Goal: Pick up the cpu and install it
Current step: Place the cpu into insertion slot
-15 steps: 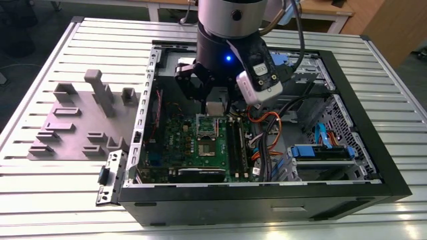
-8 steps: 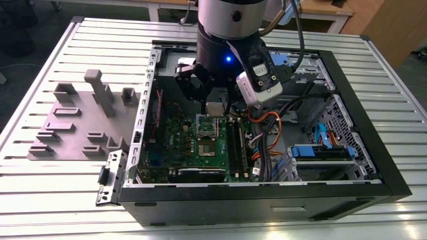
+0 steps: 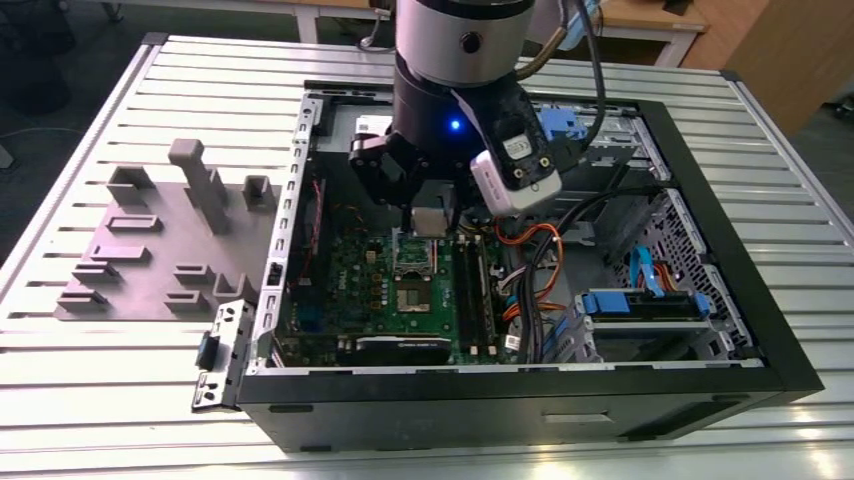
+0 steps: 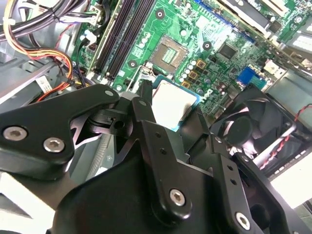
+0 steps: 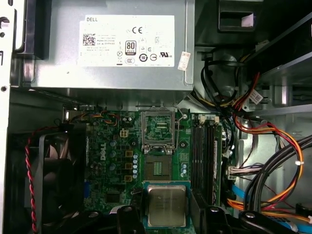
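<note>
First wrist view: my gripper (image 5: 170, 212) is gripping the cpu (image 5: 166, 202), hovering just beside the open socket (image 5: 157, 168); one cpu edge is near the bottom of the frame, fingers (image 5: 127, 222) hiding its sides.

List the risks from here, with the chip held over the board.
1. The chip hangs in the jaws, seemingly offset from the open socket; lowered straight, it might land on the socket's rim.
2. Any tilt in the grip might seat it crooked in the socket.
3. The raised metal frame and the memory slots stand close to the socket; the jaws might knock either.
</note>
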Controlling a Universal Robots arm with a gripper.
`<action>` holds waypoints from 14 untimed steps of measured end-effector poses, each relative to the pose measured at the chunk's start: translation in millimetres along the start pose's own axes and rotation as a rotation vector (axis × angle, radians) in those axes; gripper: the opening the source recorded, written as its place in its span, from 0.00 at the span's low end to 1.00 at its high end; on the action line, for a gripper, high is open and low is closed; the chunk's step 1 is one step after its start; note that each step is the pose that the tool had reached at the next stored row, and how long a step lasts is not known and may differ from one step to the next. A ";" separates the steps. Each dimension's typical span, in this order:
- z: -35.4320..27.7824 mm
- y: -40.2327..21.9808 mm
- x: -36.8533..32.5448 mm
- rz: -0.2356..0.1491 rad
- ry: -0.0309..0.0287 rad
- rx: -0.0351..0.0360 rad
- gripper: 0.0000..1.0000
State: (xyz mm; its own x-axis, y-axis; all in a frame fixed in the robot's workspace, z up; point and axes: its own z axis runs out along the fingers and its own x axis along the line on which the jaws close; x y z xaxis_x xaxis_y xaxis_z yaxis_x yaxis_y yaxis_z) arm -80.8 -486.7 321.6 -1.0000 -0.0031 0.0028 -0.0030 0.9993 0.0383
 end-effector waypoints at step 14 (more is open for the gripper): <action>22.4 -4.8 0.0 0.003 0.0000 0.0003 0.47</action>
State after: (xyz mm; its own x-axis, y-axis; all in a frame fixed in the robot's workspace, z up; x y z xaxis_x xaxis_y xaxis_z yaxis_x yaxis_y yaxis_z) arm -80.8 -490.6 299.0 -1.0000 -0.0004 0.0029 -0.0003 0.9993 0.0380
